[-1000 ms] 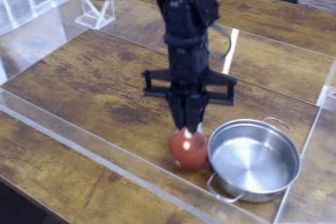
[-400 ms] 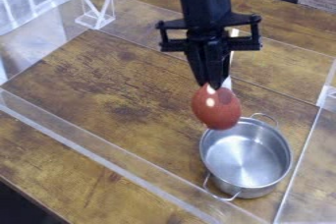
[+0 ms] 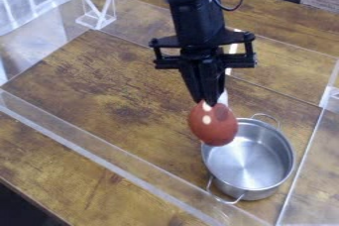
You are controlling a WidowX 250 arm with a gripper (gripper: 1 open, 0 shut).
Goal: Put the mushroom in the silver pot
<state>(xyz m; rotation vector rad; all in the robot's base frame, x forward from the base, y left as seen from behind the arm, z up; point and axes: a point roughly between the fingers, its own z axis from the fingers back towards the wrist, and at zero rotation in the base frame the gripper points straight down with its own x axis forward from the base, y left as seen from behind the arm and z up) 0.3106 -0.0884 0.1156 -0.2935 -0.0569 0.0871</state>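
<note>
Up off the wooden worktop (image 3: pixel 99 101) comes the red-capped toy mushroom (image 3: pixel 212 126); a second ago it was down just beside the pot, at its left. The steel pot itself has slid a touch leftward in the view.

Going from the left, past the bare wood and a transparent panel (image 3: pixel 99 151), the mushroom hangs straight below the black tool (image 3: pixel 208 98), which is closed on its upper end. The cap is turned down and towards me, its round face foremost. Its long axis looks close to upright, with a slight lean I can't settle, since the fingers cover the top and I can't cleanly tell the stem from the pale patch beside them.

Rightward and lower sits the shiny silver pot (image 3: pixel 248 163), upright, mouth open to the ceiling, one wire loop at the far side and one at the near left. The cap overlaps the pot's upper-left rim in my line of sight; how high above it hangs, I can't say. With just one arm here, I'd judge that the coming move is a short shift right, then down, minding that rim.
</note>
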